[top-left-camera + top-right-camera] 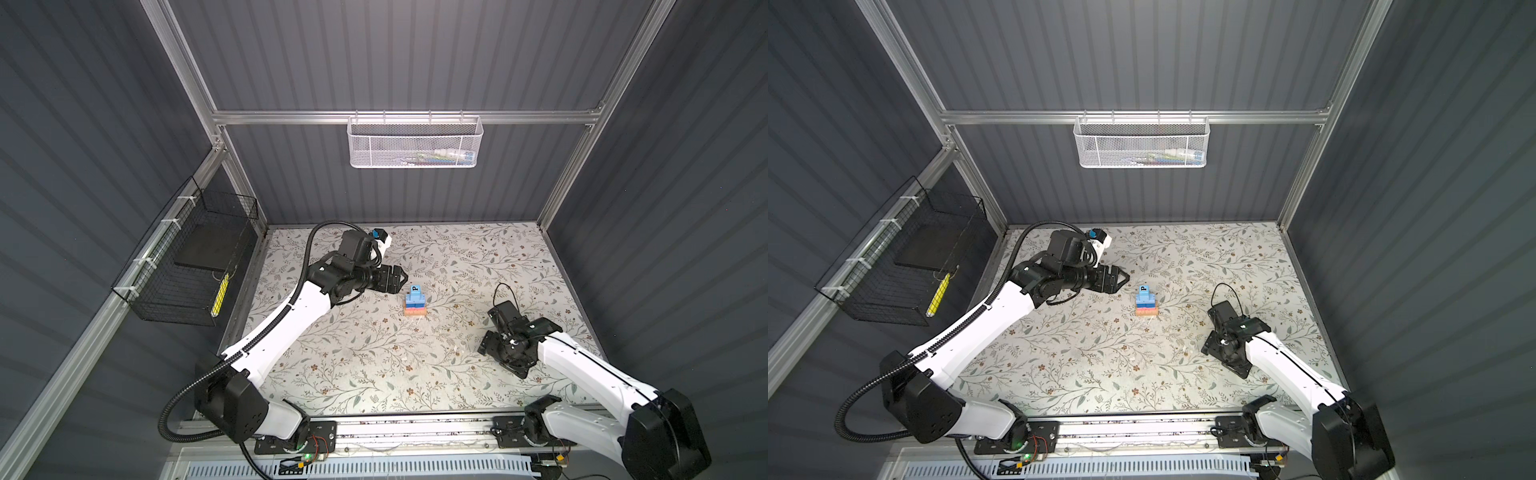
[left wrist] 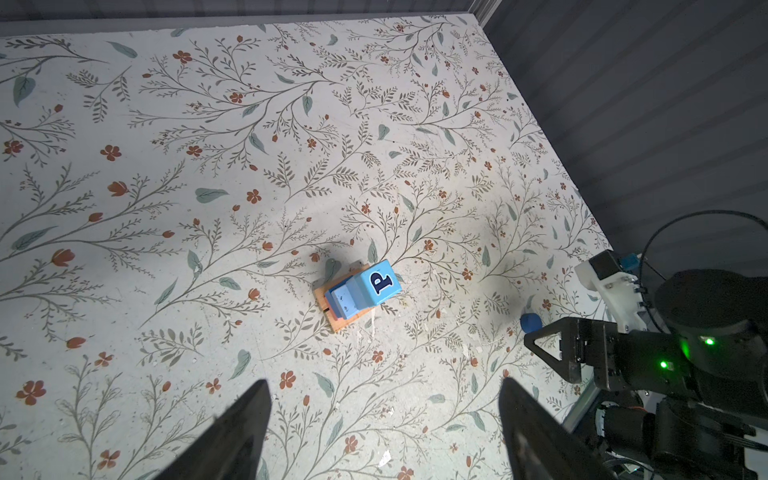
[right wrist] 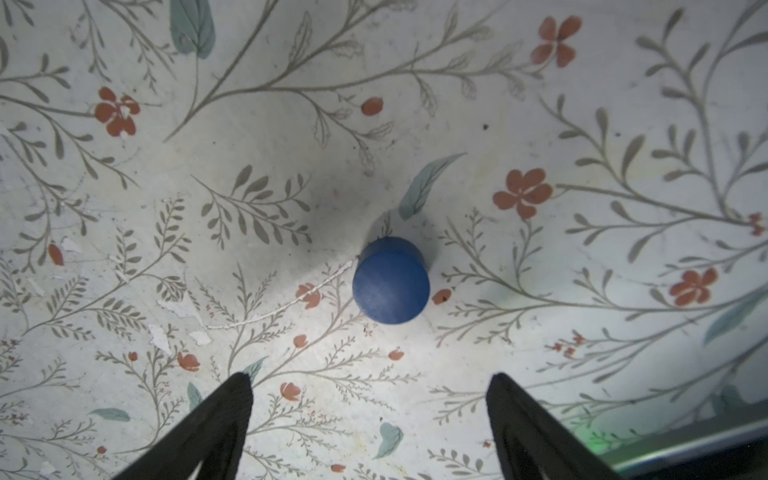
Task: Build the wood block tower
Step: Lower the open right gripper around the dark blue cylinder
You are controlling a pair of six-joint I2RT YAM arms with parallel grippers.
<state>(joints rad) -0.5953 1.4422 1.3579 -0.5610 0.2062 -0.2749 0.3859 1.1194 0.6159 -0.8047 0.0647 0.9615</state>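
The wood block tower (image 1: 415, 301) (image 1: 1147, 301) stands mid-table: a tan bar base, a pink layer, blue blocks and a light blue cube marked P on top (image 2: 359, 293). A dark blue cylinder (image 3: 390, 282) stands upright and alone on the floral mat, right of the tower; it also shows in the left wrist view (image 2: 530, 322). My right gripper (image 3: 370, 380) (image 1: 505, 357) hangs open over the cylinder, which hides it in both top views. Nothing sits between its fingers. My left gripper (image 2: 382, 386) (image 1: 404, 277) is open and empty, just back-left of the tower.
A white mesh basket (image 1: 415, 143) hangs on the back rail. A black wire basket (image 1: 191, 266) is fixed to the left wall. Grey walls close in the mat at the back and both sides; the arm bases' rail (image 1: 415, 432) runs along the front.
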